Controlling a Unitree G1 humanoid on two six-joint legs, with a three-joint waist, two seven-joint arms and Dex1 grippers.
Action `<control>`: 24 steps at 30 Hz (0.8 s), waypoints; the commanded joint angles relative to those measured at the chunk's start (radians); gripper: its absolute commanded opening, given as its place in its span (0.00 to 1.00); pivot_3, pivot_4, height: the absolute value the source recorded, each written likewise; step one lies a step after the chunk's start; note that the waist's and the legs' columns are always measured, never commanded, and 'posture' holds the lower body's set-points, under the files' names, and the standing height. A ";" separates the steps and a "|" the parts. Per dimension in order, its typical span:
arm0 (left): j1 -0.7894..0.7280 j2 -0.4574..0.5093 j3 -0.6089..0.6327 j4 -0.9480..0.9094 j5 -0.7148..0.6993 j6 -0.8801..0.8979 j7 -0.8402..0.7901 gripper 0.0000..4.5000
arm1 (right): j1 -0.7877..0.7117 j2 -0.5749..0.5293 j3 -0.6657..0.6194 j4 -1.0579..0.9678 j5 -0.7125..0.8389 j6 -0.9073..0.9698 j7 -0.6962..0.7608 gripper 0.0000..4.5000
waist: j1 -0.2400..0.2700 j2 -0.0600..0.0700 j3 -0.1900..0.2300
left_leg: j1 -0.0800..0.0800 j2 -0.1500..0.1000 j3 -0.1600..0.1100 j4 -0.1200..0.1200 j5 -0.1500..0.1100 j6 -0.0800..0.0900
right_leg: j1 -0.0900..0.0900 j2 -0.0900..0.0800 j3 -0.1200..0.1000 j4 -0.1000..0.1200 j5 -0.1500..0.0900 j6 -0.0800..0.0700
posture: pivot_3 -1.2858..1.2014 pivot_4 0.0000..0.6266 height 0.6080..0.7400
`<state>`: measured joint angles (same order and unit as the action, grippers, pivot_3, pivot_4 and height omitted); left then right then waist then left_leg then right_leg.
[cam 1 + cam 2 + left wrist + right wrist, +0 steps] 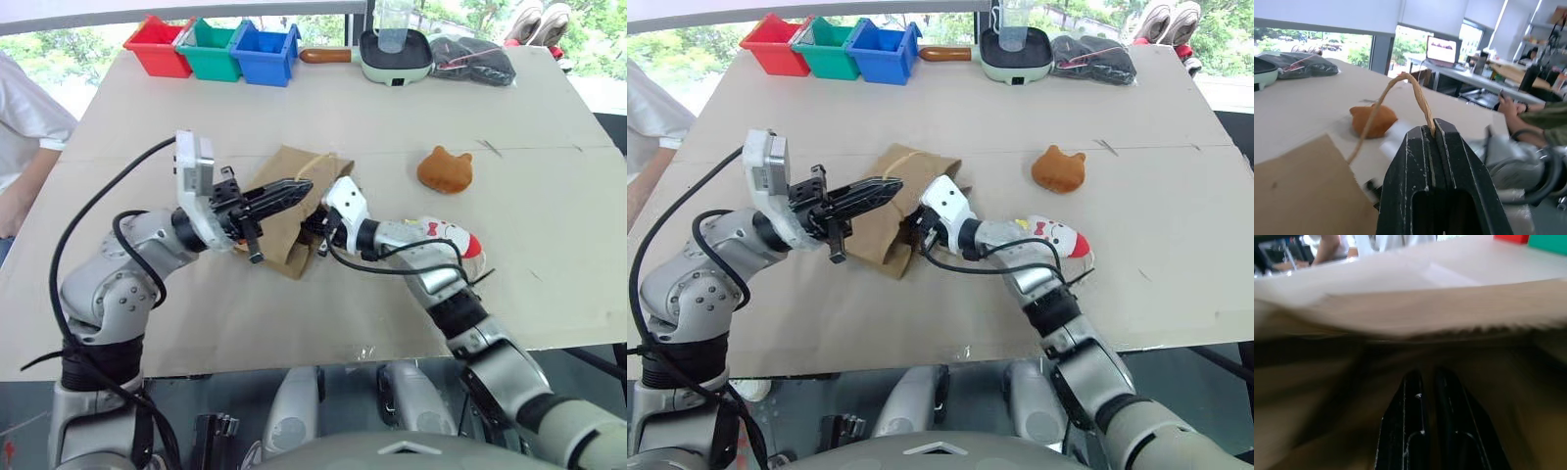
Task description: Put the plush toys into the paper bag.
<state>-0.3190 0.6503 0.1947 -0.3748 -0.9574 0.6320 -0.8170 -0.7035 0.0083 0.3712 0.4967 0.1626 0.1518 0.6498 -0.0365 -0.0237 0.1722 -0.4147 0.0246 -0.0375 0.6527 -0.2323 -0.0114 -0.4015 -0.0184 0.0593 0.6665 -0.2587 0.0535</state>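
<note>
Bench (549, 255), one: pale beige board top carrying everything listed below

Flat brown kraft paper bag (284, 230), one: lying at the centre of the bench with two twisted paper loop handles. One handle (1400, 90) is lifted and pinched in the left gripper (302, 186), whose black fingers are closed on the cord; the wrist view shows the loop rising out from between the two fingertips. The second handle is not clearly separable in these views

Right gripper (1425, 382), one: its two black fingers are drawn together with nothing visible between them, lying inside the mouth of the paper bag, under its upper edge. From the head views this arm reaches the bag from about 4 o'clock

Plush toys, two:
- round orange-brown cat-eared plush toy (445, 169), on the bare bench at about 2 o'clock from the bag, well apart from it
- white oblong plush toy with a red end (453, 235), at about 3 o'clock from the bag, just behind the right forearm, which hides part of it. Both toys are outside the bag

Plastic bins, three, in a row at the far edge, about 11 o'clock from the bag: red bin (159, 45), green bin (210, 51), blue bin (265, 55), touching side to side

Pale green square pan with a brown handle (394, 57), one, at 1 o'clock, holding one clear cup (394, 27)

Dark bundle (472, 59), one, just beside the pan

Person in a white sleeve (27, 122), one, at the bench's 9 o'clock edge
</note>
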 commanded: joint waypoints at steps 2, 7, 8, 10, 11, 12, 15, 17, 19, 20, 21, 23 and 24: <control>-0.006 -0.016 0.071 -0.102 -0.085 0.026 0.111 0.00 | -0.063 0.086 -0.040 0.237 -0.026 -0.157 0.020 0.03 | -0.005 0.000 0.000 | 0.001 0.000 0.000 0.000 0.000 0.000 | 0.000 0.000 0.000 0.001 0.000 0.000 | 0.52 0.24 1.00; -0.031 -0.035 0.138 -0.103 -0.141 0.033 0.238 0.00 | -0.076 0.135 -0.023 0.395 -0.117 -0.277 -0.006 0.03 | -0.008 0.000 0.000 | 0.003 0.000 0.000 0.000 0.000 0.000 | -0.001 0.001 0.001 0.007 0.000 0.000 | 0.52 0.24 1.00; -0.038 -0.038 0.155 -0.103 -0.160 0.035 0.268 0.00 | -0.074 0.145 -0.021 0.419 -0.135 -0.292 -0.025 0.03 | -0.008 0.000 0.000 | 0.004 0.000 0.000 0.000 0.000 -0.001 | -0.001 0.001 0.001 0.008 0.000 0.000 | 0.52 0.24 1.00; -0.049 -0.035 0.191 -0.101 -0.190 0.036 0.323 0.00 | -0.069 0.159 -0.005 0.461 -0.175 -0.310 -0.039 0.03 | -0.009 -0.001 -0.001 | 0.006 0.000 0.001 0.000 0.000 -0.001 | -0.001 0.001 0.002 0.011 0.000 -0.001 | 0.52 0.24 1.00; -0.047 -0.030 0.205 -0.099 -0.193 0.034 0.340 0.00 | -0.072 0.159 0.010 0.474 -0.202 -0.315 -0.046 0.03 | -0.009 0.000 -0.001 | 0.007 0.000 0.001 0.000 0.000 -0.001 | 0.000 0.001 0.002 0.011 0.000 -0.001 | 0.52 0.24 1.00; -0.045 -0.026 0.218 -0.095 -0.192 0.031 0.353 0.00 | -0.075 0.156 0.027 0.483 -0.229 -0.315 -0.051 0.03 | -0.009 0.000 -0.001 | 0.011 0.000 0.001 -0.001 0.000 -0.001 | 0.003 0.001 0.003 0.011 -0.001 -0.001 | 0.52 0.24 1.00; -0.035 -0.016 0.237 -0.090 -0.159 0.012 0.369 0.00 | -0.079 0.144 0.058 0.484 -0.292 -0.322 -0.077 0.03 | -0.009 -0.002 -0.003 | 0.019 0.000 0.003 -0.004 0.000 -0.001 | 0.009 0.002 0.005 0.011 -0.002 -0.003 | 0.52 0.24 1.00; -0.026 -0.018 0.246 -0.088 -0.117 -0.010 0.394 0.00 | -0.082 0.128 0.080 0.471 -0.348 -0.308 -0.127 0.03 | -0.009 -0.003 -0.004 | 0.019 0.000 0.003 -0.004 0.000 -0.001 | 0.009 0.002 0.005 0.011 -0.002 -0.003 | 0.52 0.24 1.00; -0.015 -0.019 0.234 -0.087 -0.055 -0.038 0.398 0.00 | -0.086 0.121 0.079 0.465 -0.368 -0.301 -0.149 0.03 | -0.009 -0.003 -0.005 | 0.019 0.000 0.003 -0.004 0.000 -0.001 | 0.009 0.002 0.005 0.011 -0.002 -0.003 | 0.52 0.24 1.00; 0.000 -0.031 0.205 -0.084 0.033 -0.087 0.409 0.00 | -0.096 0.111 0.067 0.453 -0.371 -0.296 -0.163 0.03 | -0.009 -0.003 -0.005 | 0.020 0.000 0.003 -0.004 0.000 -0.001 | 0.009 0.002 0.005 0.012 -0.002 -0.003 | 0.52 0.24 1.00; 0.008 -0.040 0.183 -0.080 0.096 -0.123 0.417 0.00 | -0.105 0.104 0.057 0.446 -0.372 -0.293 -0.172 0.03 | -0.008 -0.002 -0.005 | 0.020 0.000 0.003 -0.004 0.001 -0.001 | 0.009 0.003 0.005 0.012 -0.002 -0.003 | 0.52 0.24 1.00; 0.021 -0.056 0.155 -0.074 0.146 -0.172 0.378 0.00 | -0.110 0.087 0.033 0.399 -0.363 -0.282 -0.179 0.03 | -0.007 -0.002 -0.005 | 0.020 0.000 0.003 -0.004 0.001 -0.002 | 0.009 0.003 0.005 0.012 -0.002 -0.003 | 0.52 0.24 1.00; 0.026 -0.063 0.147 -0.068 0.147 -0.184 0.348 0.00 | -0.098 0.077 -0.003 0.329 -0.308 -0.239 -0.124 0.03 | -0.002 -0.002 -0.005 | 0.020 0.000 0.003 -0.004 0.001 -0.003 | 0.009 0.003 0.005 0.012 -0.002 -0.003 | 0.52 0.24 1.00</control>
<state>-0.2879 0.5841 0.3390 -0.4255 -0.8288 0.4917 -0.4415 -0.8128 0.1081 0.4008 0.8469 -0.1673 -0.1370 0.5079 -0.0383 -0.0252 0.1671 -0.3965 0.0247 -0.0352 0.6491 -0.2308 -0.0143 -0.3928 -0.0160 0.0638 0.6783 -0.2609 0.0502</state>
